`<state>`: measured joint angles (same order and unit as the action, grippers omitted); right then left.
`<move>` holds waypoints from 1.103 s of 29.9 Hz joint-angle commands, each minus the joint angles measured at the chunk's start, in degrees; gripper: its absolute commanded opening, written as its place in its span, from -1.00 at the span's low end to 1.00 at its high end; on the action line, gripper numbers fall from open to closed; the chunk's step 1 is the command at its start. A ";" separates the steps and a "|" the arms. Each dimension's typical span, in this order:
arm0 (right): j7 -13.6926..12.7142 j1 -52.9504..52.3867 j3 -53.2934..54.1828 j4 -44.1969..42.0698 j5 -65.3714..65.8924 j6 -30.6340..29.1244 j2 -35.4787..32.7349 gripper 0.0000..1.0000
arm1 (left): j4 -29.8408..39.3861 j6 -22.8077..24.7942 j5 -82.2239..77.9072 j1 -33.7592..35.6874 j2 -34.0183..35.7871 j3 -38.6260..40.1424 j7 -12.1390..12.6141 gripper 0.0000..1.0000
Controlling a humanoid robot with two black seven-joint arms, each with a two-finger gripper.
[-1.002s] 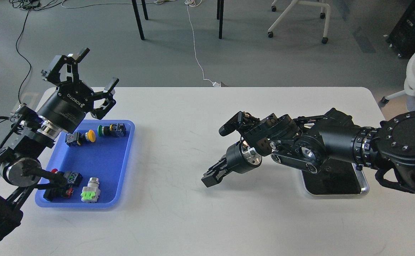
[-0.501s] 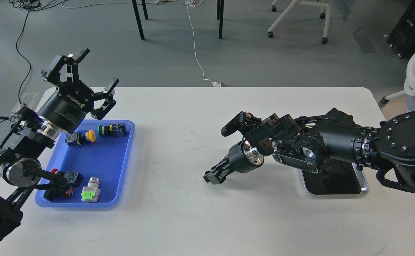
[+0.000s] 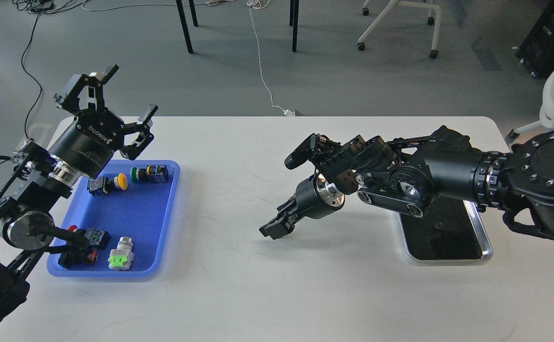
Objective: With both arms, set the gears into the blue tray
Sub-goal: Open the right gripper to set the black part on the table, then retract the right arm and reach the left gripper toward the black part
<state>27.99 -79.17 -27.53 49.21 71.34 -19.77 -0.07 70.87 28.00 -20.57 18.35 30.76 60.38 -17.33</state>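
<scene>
The blue tray (image 3: 160, 216) lies at the table's left and holds several coloured-cap push-button switches. My left gripper (image 3: 121, 94) hangs open above the tray's far left corner, with nothing between its fingers. My right gripper (image 3: 271, 230) points down and to the left just above the bare table, midway between the blue tray and the steel tray (image 3: 486, 247). Its dark fingers merge into one shape, so I cannot tell whether they hold anything. A faint dark speck (image 3: 441, 224) on the steel tray's black inside may be one of the gears. No other gears show.
The right arm's forearm (image 3: 448, 171) reaches over the steel tray's far end. Bare white table (image 3: 239, 294) lies between the trays and along the near edge. Chair legs and cables stand on the floor beyond the far edge.
My right gripper has moved left, away from the steel tray, and risen slightly. The forearm has lifted and uncovered more of that tray. The left arm and the switches have not moved.
</scene>
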 commanded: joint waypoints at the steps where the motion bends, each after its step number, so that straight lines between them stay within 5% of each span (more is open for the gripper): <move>1: 0.01 -0.54 3.70 3.17 -4.17 0.00 -4.30 0.93 | 0.58 0.00 -0.78 0.02 -0.09 -0.09 0.01 0.97; 13: 0.01 12.71 23.81 7.49 -29.39 0.09 -31.38 0.94 | 0.94 0.00 -6.40 0.11 -0.35 -0.09 -0.08 0.97; 17: 0.01 22.64 35.33 6.78 -39.14 0.09 -34.29 0.94 | 0.94 0.00 -11.49 0.28 -0.96 -0.09 -0.69 0.97; 23: 0.01 34.77 50.80 2.84 -54.52 -0.79 -34.82 0.96 | 1.20 0.00 -26.86 1.69 -2.11 -0.26 -5.26 0.97; 27: 0.01 40.49 57.49 -1.12 -63.32 -8.23 -34.91 0.96 | 3.56 0.00 -37.23 2.48 -2.37 -0.62 -7.10 0.97; 33: 0.01 49.54 65.84 -2.45 -67.20 -8.23 -37.63 0.96 | 8.49 0.00 -61.38 5.29 -2.46 -1.41 -10.67 0.97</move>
<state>27.99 -33.53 34.82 46.84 5.32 -27.88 -36.35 77.59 28.01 -70.53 22.18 28.37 59.23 -26.99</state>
